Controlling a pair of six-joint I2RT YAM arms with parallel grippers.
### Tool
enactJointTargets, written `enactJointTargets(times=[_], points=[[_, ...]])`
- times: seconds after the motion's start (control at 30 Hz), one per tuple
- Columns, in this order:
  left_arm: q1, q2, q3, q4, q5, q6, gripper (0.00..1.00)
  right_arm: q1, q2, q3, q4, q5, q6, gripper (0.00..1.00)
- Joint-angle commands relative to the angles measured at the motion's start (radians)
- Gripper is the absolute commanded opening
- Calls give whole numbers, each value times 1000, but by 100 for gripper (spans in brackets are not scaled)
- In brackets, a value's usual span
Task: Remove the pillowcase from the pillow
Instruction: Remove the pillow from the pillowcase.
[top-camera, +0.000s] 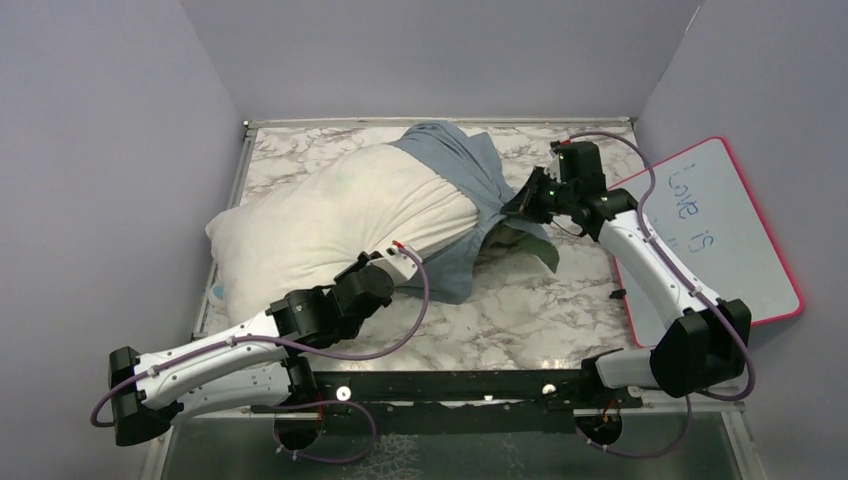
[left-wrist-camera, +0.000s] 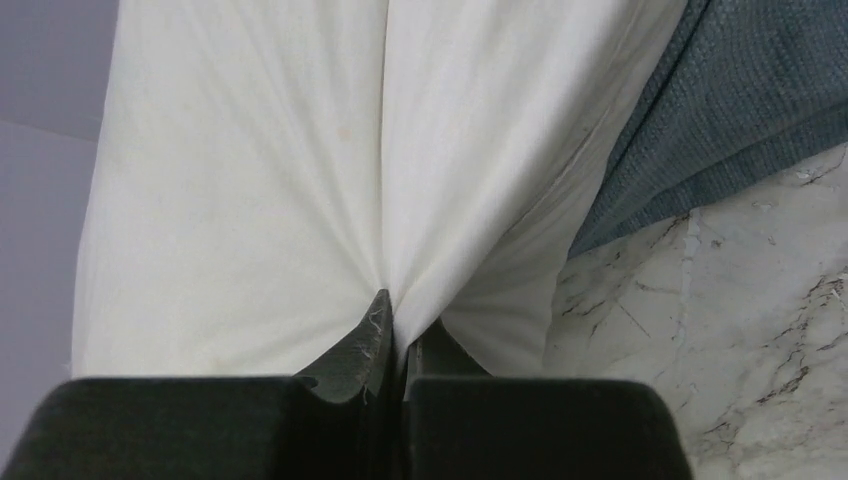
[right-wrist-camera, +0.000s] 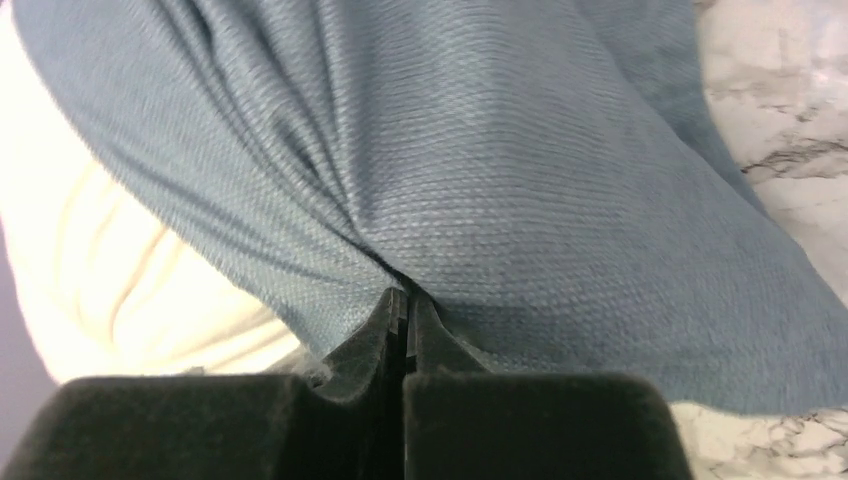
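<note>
The white pillow (top-camera: 330, 225) lies across the marble table, most of it bare. The grey-blue pillowcase (top-camera: 470, 175) still covers its right end, with an olive flap (top-camera: 535, 245) hanging off to the right. My left gripper (top-camera: 392, 262) is shut on a pinch of the pillow's white cloth (left-wrist-camera: 395, 290) at its near edge, beside the pillowcase (left-wrist-camera: 740, 110) hem. My right gripper (top-camera: 528, 200) is shut on a fold of the pillowcase (right-wrist-camera: 480, 180) at its bunched right end; the pillow (right-wrist-camera: 130, 280) shows to the left of it.
A pink-rimmed whiteboard (top-camera: 715, 235) with writing leans at the right, under the right arm. Grey walls close in the table on the left, back and right. Marble tabletop (top-camera: 520, 310) shows in front of the pillow.
</note>
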Motion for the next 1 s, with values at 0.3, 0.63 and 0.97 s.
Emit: enactJointTargets(times=[0.3, 0.63, 0.97], points=[[13, 67, 204, -106, -5, -104, 0, 37, -238, -127, 123, -455, -168, 78], [13, 80, 305, -92, 86, -167, 0, 381, -188, -331, 354, -171, 4, 90], [13, 33, 397, -105, 186, -191, 0, 385, 14, -232, 634, 67, -5, 74]])
